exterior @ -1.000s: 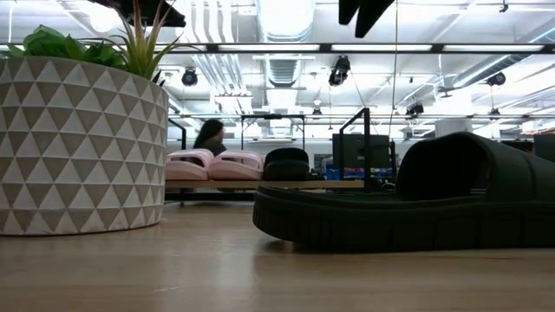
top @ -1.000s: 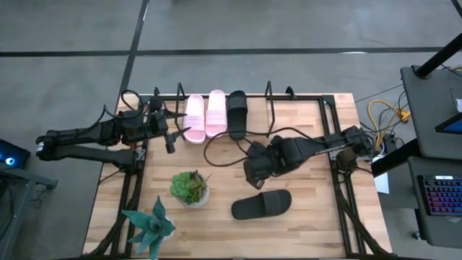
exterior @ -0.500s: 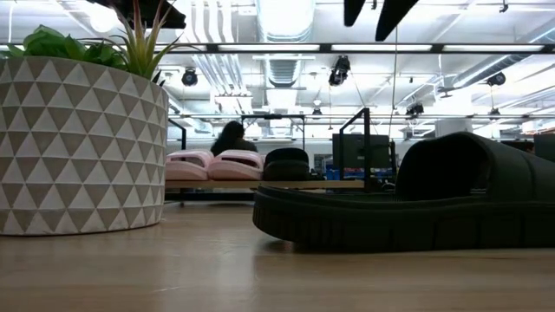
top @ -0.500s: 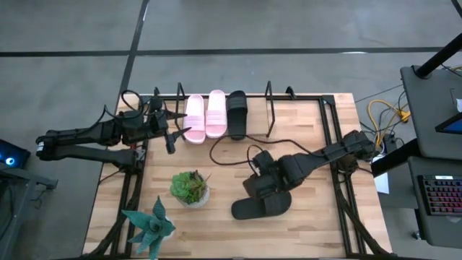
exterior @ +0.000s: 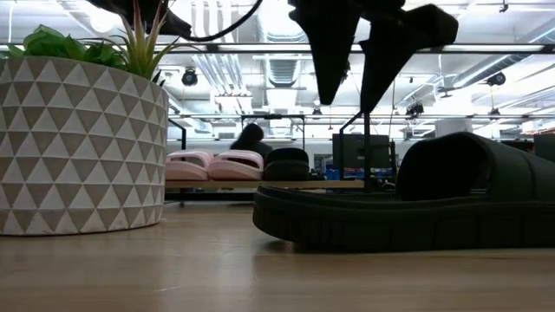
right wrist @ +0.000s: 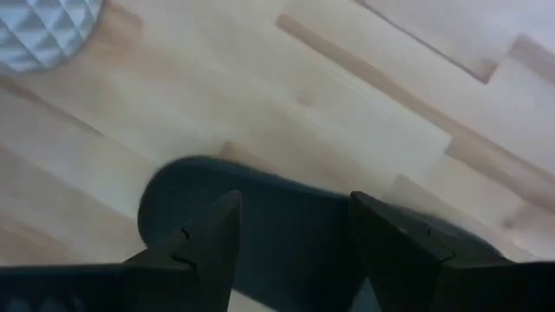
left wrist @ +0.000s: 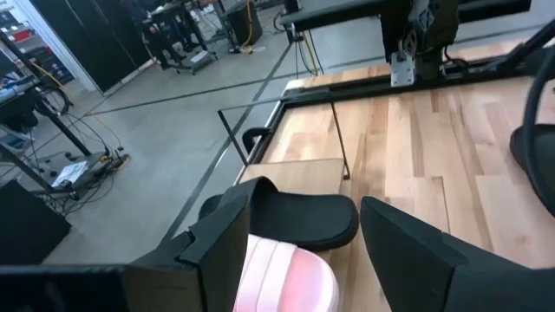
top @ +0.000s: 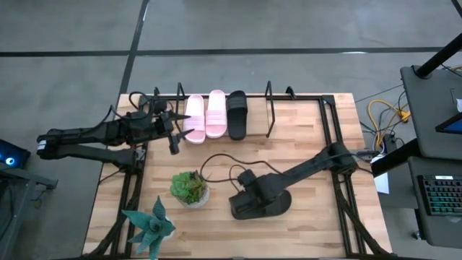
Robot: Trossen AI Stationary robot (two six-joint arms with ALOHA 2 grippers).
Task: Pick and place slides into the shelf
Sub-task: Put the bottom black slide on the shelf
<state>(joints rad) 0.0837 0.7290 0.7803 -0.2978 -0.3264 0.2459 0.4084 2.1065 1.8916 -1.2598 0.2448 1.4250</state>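
Hovering with fingers apart over the loose black slide (top: 261, 204) at 6 o'clock, the right hand (exterior: 349, 61) could clip its thin sole edge and skid it across the tabletop (top: 310, 144). Left hand (top: 173, 126), also apart, waits at 10 o'clock.

light: I see bright ceiling strips (exterior: 286, 48) glaring, upper frame | shadows: soft | blur: my right wrist view smeared

We see three slides (top: 216, 114) side by side on the shelf (top: 271, 108) at the table's (top: 310, 144) far edge. A fourth slide (top: 271, 205) lies near the front, right of a plant (top: 190, 187). Another plant (top: 149, 230) stands at the front left corner.
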